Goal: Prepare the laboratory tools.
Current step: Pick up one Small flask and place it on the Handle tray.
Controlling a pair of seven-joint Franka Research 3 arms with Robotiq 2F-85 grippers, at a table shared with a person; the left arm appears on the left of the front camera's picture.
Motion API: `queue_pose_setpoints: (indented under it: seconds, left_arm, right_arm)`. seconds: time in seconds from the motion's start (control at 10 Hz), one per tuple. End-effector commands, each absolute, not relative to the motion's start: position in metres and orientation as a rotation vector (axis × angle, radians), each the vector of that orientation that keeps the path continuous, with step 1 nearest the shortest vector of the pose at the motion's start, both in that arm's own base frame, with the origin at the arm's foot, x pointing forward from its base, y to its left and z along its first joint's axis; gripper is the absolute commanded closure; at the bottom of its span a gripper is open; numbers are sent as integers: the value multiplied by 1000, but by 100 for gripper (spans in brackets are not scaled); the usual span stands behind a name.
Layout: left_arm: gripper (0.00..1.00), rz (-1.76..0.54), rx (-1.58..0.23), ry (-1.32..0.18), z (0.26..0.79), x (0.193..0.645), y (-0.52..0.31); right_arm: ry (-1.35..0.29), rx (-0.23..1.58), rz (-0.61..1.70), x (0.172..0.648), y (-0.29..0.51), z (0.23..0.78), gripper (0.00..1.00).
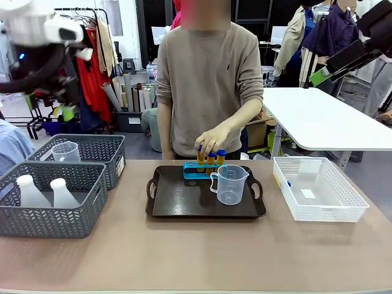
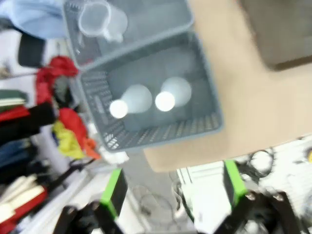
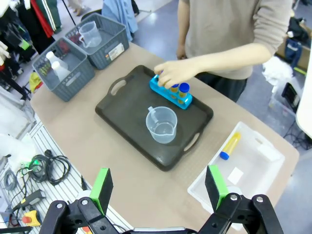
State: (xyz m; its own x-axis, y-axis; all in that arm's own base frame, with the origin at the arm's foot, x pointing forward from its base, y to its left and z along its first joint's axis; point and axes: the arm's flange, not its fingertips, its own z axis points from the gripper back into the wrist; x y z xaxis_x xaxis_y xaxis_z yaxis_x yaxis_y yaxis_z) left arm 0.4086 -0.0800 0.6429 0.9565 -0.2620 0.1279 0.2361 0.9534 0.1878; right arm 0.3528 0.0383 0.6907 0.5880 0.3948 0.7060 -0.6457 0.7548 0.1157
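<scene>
On the dark tray (image 1: 184,202) a blue rack (image 3: 170,93) holds three amber tubes with blue caps (image 1: 211,158), and a person's hand (image 1: 211,139) rests on them. A clear measuring beaker (image 1: 229,184) stands on the tray in front of the rack. Another amber tube (image 3: 230,145) lies in the white basket (image 1: 343,205). Two frosted white flasks (image 2: 146,97) stand in the near grey basket (image 1: 55,229). My left gripper (image 2: 174,187) hangs open high above that basket. My right gripper (image 3: 158,187) is open too, high over the table's near edge.
A second clear beaker (image 1: 65,151) sits in the far grey basket (image 1: 104,147). Bare tabletop runs along the front edge. A white table (image 1: 324,119) stands behind on the right, and a clothes rack stands behind on the left.
</scene>
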Motion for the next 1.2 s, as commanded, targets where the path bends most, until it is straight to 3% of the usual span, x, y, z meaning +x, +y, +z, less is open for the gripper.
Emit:
queue_pose_setpoints:
  seconds: [0.0, 0.3, 0.6, 0.7, 1.1]
  left_arm:
    - [0, -149, 158, -132, 604, 399, -65]
    - [0, 61, 114, -72, 538, 403, -48]
    - [0, -4, 63, -175, 550, 405, -70]
    - [0, 49, 116, -89, 531, 408, -50]
    - [0, 13, 101, -79, 530, 422, -50]
  right_arm:
    - [-720, 399, 631, 353, 39, 691, 0]
    - [-720, 399, 631, 353, 39, 691, 0]
    - [-720, 399, 631, 353, 39, 691, 0]
    - [-720, 399, 631, 353, 39, 691, 0]
    - [-720, 399, 631, 353, 39, 691, 0]
